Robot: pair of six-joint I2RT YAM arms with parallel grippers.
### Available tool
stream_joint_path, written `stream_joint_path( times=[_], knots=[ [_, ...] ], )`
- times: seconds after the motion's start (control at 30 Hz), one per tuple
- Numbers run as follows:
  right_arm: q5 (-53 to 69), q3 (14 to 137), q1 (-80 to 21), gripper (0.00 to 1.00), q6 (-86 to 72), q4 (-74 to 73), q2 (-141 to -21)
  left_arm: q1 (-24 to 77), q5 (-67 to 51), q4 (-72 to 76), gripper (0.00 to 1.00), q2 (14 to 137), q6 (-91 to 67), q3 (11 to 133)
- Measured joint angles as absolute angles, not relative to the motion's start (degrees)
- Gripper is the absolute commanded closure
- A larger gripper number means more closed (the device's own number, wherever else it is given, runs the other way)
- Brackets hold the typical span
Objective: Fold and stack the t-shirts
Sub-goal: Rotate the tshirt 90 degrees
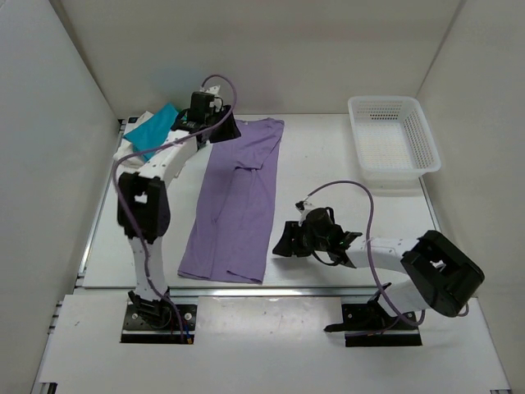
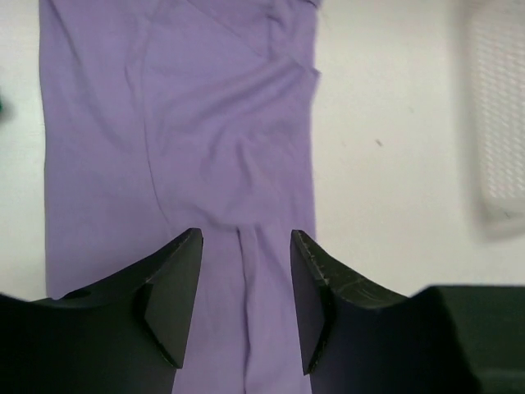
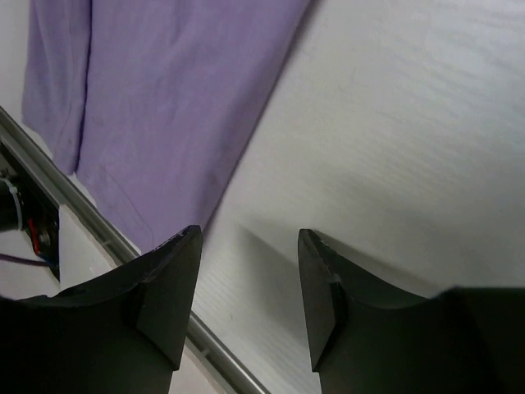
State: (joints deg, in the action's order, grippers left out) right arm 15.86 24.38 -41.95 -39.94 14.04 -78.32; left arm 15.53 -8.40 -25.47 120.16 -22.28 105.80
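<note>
A folded teal shirt (image 1: 157,125) lies in the table's (image 1: 328,164) ten o'clock corner. Just beside it, the left gripper (image 2: 246,246) hangs over the far end of the purple shirt (image 1: 236,201), jaws apart and empty. That shirt lies flat as a long strip running from twelve toward six o'clock. The right gripper (image 3: 248,246) is near the shirt's four o'clock edge, jaws parted over bare table. A white basket (image 1: 429,144) stands at two o'clock.
</note>
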Motion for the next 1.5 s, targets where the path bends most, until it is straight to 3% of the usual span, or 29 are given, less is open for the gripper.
stream_joint_path(
  times=[0.23,0.3,0.53,0.67,1.1,1.3,1.5],
  knots=[
    [15.0,26.7,-42.1,0.52,-42.8,23.1,-85.6,14.9,-11.1,-12.8,0.43,95.0,-26.6,75.6],
    [14.7,27.1,-42.4,0.56,-43.5,24.7,-87.0,15.7,-11.1,-11.4,0.44,90.8,-27.2,68.7],
    [13.5,27.8,-43.0,0.93,-46.1,29.3,-91.9,20.8,-10.9,-9.6,0.44,75.5,-28.1,46.8],
    [14.0,27.9,-42.2,1.0,-47.2,30.6,-93.3,19.9,-10.2,-9.8,0.43,66.5,-28.0,39.0],
    [14.7,21.9,-32.1,1.0,-40.5,21.2,-81.8,20.1,-10.5,-11.8,0.42,58.2,-27.5,27.6],
    [17.5,22.3,-32.0,0.72,-38.9,20.2,-81.1,19.8,-10.7,-13.5,0.41,55.6,-27.4,26.9],
    [16.1,22.9,-42.5,0.67,-40.9,20.1,-80.9,18.5,-10.7,-14.1,0.43,51.1,-27.6,26.2]
  ],
)
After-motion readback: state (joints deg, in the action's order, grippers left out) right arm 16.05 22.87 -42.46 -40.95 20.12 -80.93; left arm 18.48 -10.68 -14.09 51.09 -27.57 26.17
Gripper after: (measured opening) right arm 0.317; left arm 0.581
